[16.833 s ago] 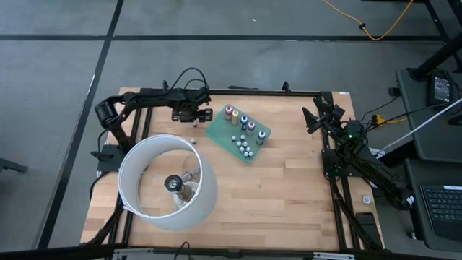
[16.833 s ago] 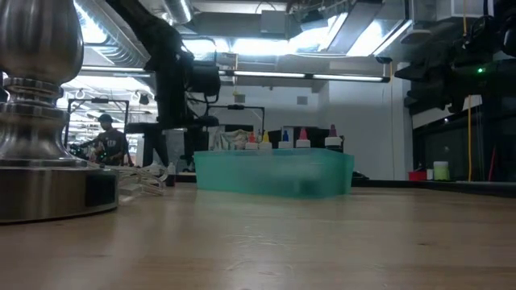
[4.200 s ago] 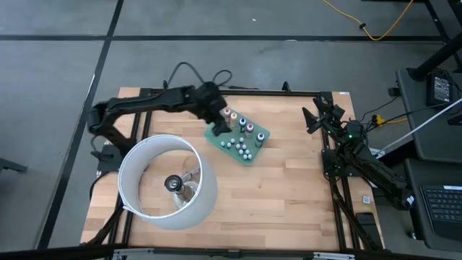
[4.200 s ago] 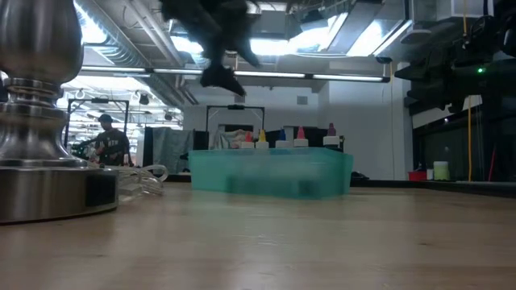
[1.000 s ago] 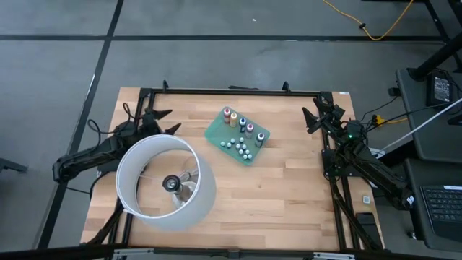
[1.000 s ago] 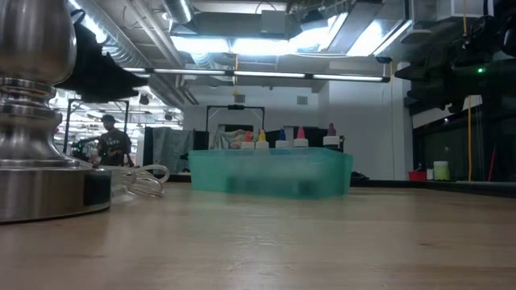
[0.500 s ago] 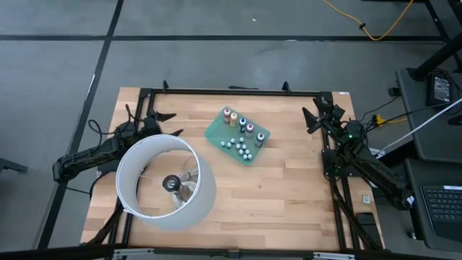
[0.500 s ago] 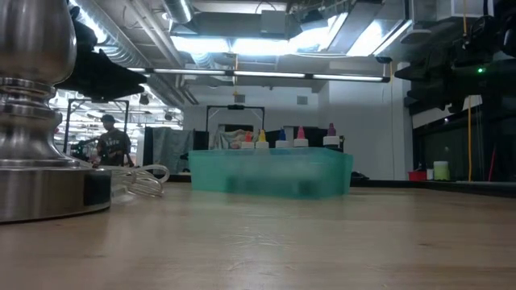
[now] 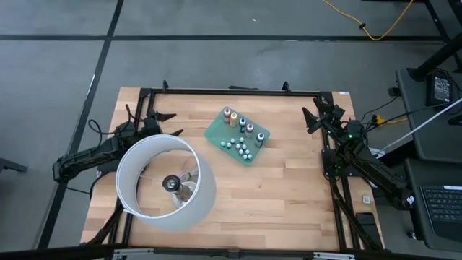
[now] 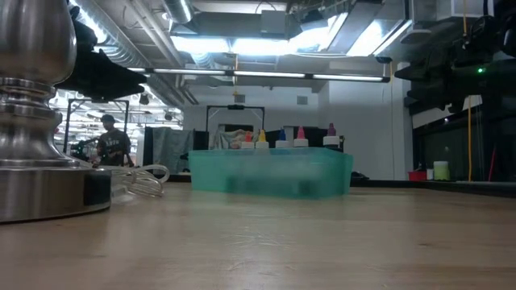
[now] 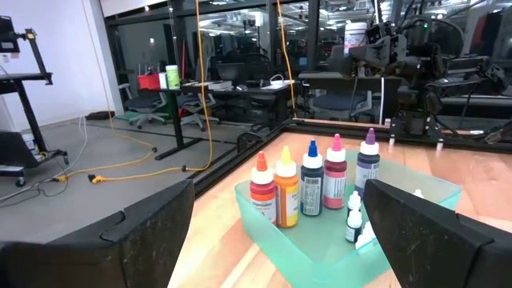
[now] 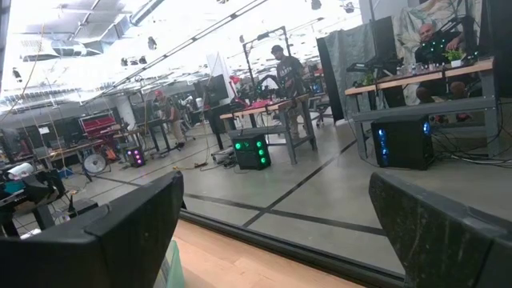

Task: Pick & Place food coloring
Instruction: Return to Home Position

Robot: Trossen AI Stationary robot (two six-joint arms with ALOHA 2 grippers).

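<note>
Holding still, seemingly — left gripper (image 9: 170, 123) spread.

Bright bottles (image 11: 312, 186) in a see-through teal bin (image 11: 280, 232) on a pale wood table (image 9: 289, 188).
The tall ones run orange-red, yellow-orange, dark with a blue cap, deep red with a pink cap, and dark with a purple cap. The table shows blond planks with fine grain. The lamp shade (image 9: 209, 188) is white, and its base (image 10: 40, 189) is brushed silver.

Food coloring bottles (image 9: 240, 133) inside the bin (image 9: 215, 133), the lamp (image 9: 173, 183) left of the bin
</note>
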